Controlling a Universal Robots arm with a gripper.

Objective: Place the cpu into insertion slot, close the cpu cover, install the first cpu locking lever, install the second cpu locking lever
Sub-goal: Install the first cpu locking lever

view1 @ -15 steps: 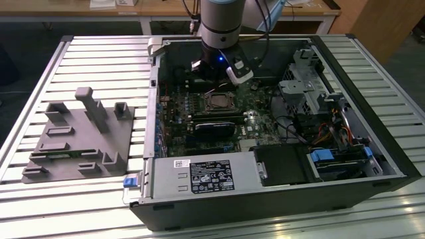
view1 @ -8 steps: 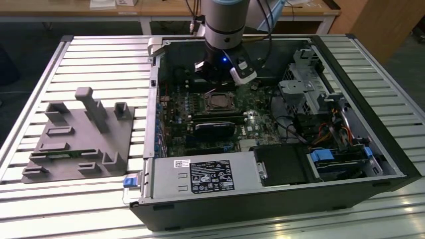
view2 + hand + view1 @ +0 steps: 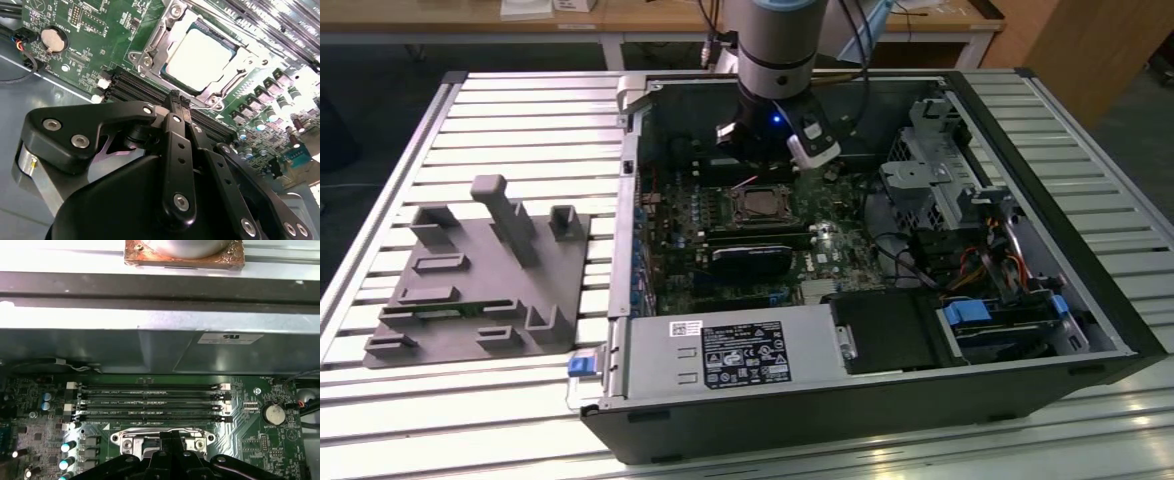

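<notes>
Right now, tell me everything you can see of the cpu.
The cpu is a flat square chip with a pale silver-grey metal top, glare-bright in the second wrist view. It lies level in the insertion slot, its edges bordered by the cpu cover. The gripper, jaws shut, sits beside the socket, clear of the chip.

You see the cpu (image 3: 200,55) topped in smooth, pale metal, framed by the cpu cover (image 3: 152,40) of bright bare metal. Your gripper (image 3: 178,100) looks matt black with shiny screw heads, and the circuit board (image 3: 100,30) shows a glossy green.
</notes>
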